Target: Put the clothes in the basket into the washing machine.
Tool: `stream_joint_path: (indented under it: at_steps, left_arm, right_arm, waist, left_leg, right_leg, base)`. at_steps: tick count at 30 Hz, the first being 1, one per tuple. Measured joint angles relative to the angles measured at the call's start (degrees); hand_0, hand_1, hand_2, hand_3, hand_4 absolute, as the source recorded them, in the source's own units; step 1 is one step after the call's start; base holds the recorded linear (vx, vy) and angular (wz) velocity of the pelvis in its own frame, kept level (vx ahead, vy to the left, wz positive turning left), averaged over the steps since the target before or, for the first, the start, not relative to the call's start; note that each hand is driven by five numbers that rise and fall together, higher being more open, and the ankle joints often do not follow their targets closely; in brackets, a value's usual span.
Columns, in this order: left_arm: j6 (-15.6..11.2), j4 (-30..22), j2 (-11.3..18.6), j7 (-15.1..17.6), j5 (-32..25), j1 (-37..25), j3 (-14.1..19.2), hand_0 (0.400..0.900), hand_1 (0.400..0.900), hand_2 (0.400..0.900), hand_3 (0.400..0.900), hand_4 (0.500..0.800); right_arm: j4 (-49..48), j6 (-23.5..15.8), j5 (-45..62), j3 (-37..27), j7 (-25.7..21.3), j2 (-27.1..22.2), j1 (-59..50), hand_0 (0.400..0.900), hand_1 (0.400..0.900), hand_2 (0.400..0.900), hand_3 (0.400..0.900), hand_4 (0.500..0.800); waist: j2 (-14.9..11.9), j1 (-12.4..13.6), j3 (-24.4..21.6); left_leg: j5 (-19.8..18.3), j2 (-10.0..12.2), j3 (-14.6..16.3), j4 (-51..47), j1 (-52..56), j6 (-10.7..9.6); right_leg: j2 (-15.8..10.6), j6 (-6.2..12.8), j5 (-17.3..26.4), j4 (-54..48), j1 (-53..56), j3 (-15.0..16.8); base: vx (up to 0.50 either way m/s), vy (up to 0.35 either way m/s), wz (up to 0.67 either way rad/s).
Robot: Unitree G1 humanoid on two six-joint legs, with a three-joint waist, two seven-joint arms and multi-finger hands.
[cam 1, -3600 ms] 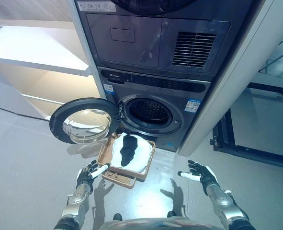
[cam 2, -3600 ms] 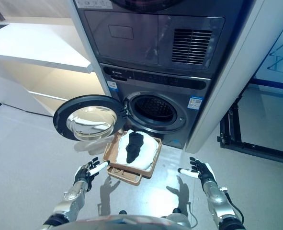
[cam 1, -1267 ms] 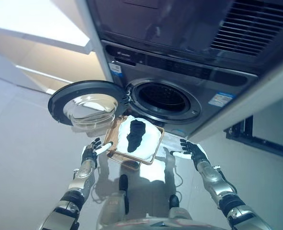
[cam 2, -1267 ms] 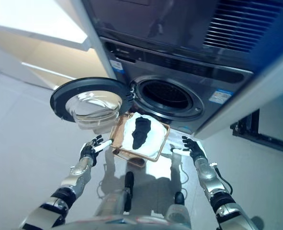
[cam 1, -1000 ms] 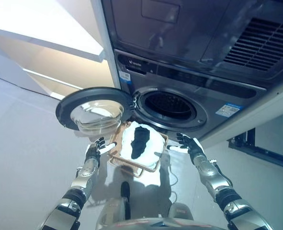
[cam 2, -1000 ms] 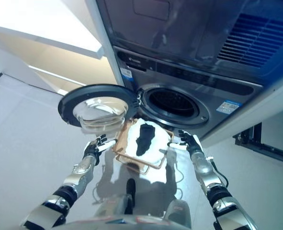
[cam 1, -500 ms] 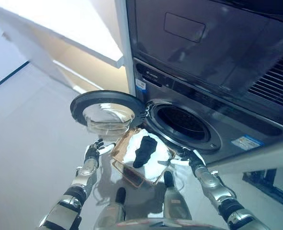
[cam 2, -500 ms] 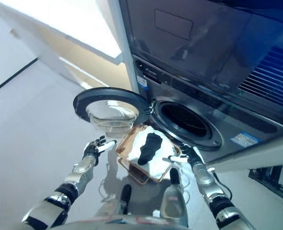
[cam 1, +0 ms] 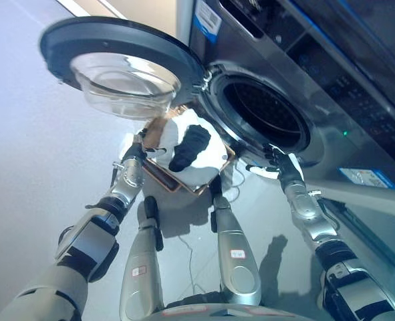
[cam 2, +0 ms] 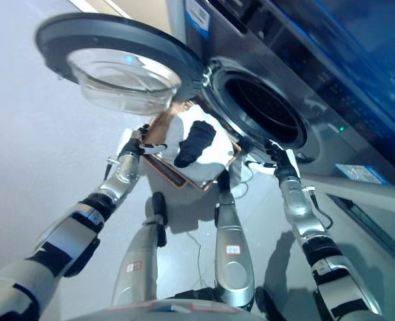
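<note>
Both of our hands have closed in on the basket (cam 1: 158, 175) since the earlier frames: the left hand (cam 1: 135, 151), which hung short of the near rim, now sits against the basket's left edge, though we cannot tell whether its fingers are curled on the rim or merely beside it. Our right hand (cam 1: 278, 163) has come in from the open floor to the basket's right side, below the drum opening, with fingers (cam 2: 275, 150) spread and relaxed and holding nothing. The head camera has also dropped and tipped a good deal, so the whole scene looks shifted; we judge the things themselves have not moved. Between the hands, the white cloth (cam 1: 197, 170) fills the basket with the black garment (cam 1: 190, 147) lying on top, untouched. Just beyond stand the washing machine (cam 1: 317, 93) with its dark drum mouth (cam 1: 262, 114) open, and the door (cam 1: 120, 63) swung wide to the left. We read this as the reach still under way and no garment yet lifted.
</note>
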Motion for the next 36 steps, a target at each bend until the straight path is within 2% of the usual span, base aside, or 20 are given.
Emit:
stream_joint_path:
  at_steps: [4,6,11,15,18,25,29,36]
  left_arm:
    - [1.64,4.07,0.26,0.68,1.53,-3.11,0.54,0.9,0.9,0.9,0.9,0.8]
    - [2.05,5.33,0.44,0.91,1.86,-5.65,1.33,0.9,0.9,0.9,0.9,0.8]
    - [2.24,5.77,0.38,0.94,1.47,-9.74,3.97,0.9,0.9,0.9,0.9,0.8]
    - [2.58,5.77,0.28,1.14,-0.44,-10.46,5.06,0.9,0.9,0.9,0.9,0.8]
    - [3.15,5.77,0.05,1.89,-2.39,-10.78,6.85,0.9,0.9,0.9,0.9,0.8]
    - [3.54,5.81,-1.73,2.29,-4.82,-12.62,7.26,0.9,0.9,0.9,0.9,0.8]
    - [3.58,5.7,-1.49,2.91,-5.11,-14.79,7.38,0.9,0.9,0.9,0.9,0.8]
    - [3.53,5.6,-0.79,4.53,-7.32,-16.26,9.0,0.9,0.9,0.9,0.9,0.8]
  right_arm:
    - [-5.67,-0.64,0.7,0.06,-1.13,-0.32,1.04,0.9,0.9,0.9,0.9,0.8]
    - [-9.91,-2.19,0.66,-0.32,-1.45,-1.37,1.52,0.9,0.9,0.9,0.9,0.8]
    - [-14.35,-2.96,0.63,-0.49,-2.64,-1.92,0.71,0.9,0.9,0.9,0.9,0.8]
    - [-15.74,-3.1,0.51,-0.49,-3.53,-1.65,1.44,0.9,0.9,0.9,0.9,0.8]
    - [-18.08,-3.16,0.38,-0.58,-4.68,-1.69,2.73,0.9,0.9,0.9,0.9,0.8]
    - [-23.03,-3.18,-1.75,-1.94,-5.82,-1.78,3.9,0.9,0.9,0.9,0.9,0.8]
    - [-28.82,-4.88,-2.99,-4.6,-6.91,-3.14,4.94,0.9,0.9,0.9,0.9,0.8]
    - [-29.83,-5.36,-3.97,-5.7,-8.19,-4.28,5.33,0.9,0.9,0.9,0.9,0.8]
  waist:
    - [-0.05,-2.98,0.7]
    - [-0.07,-4.05,0.67]
    - [-0.07,-5.04,0.67]
    - [-0.06,-5.93,0.67]
    - [-0.01,-6.13,0.66]
    - [0.28,-5.96,0.71]
    - [1.56,-4.87,0.89]
    - [3.29,-4.34,1.01]
  left_leg:
    - [-2.3,0.16,0.73,3.36,-2.43,0.29]
    - [-3.61,0.12,1.53,6.24,-5.35,0.73]
    - [-5.42,0.4,3.17,11.57,-11.14,1.25]
    - [-5.86,0.78,4.5,13.02,-13.62,1.34]
    - [-6.44,1.34,5.0,14.32,-15.91,0.98]
    - [-7.07,2.11,4.89,16.87,-21.06,0.13]
    - [-8.53,3.37,4.5,20.75,-25.42,-0.28]
    - [-9.15,4.52,4.66,22.62,-29.28,-1.08]
  right_leg:
    - [0.25,-0.08,0.16,2.18,-2.95,1.01]
    - [0.2,-0.07,0.16,3.21,-5.75,1.45]
    - [0.82,-0.05,0.14,4.74,-11.09,4.24]
    - [1.45,-0.07,0.12,6.28,-14.56,5.98]
    - [2.32,-0.2,0.17,7.45,-17.52,7.26]
    - [3.7,-0.02,0.3,10.79,-24.0,8.82]
    - [5.16,-0.74,-0.89,14.34,-28.29,8.56]
    - [6.34,-0.78,-0.74,16.65,-33.27,8.98]
  base:
    - [-0.04,-0.006,-0.22]
    - [-0.02,-0.038,-0.21]
    - [-0.01,-0.063,-0.16]
    - [-0.02,-0.061,-0.15]
    - [-0.04,-0.066,-0.08]
    - [-0.06,-0.06,-0.09]
    - [-0.02,-0.052,-0.13]
    - [-0.03,-0.056,-0.09]
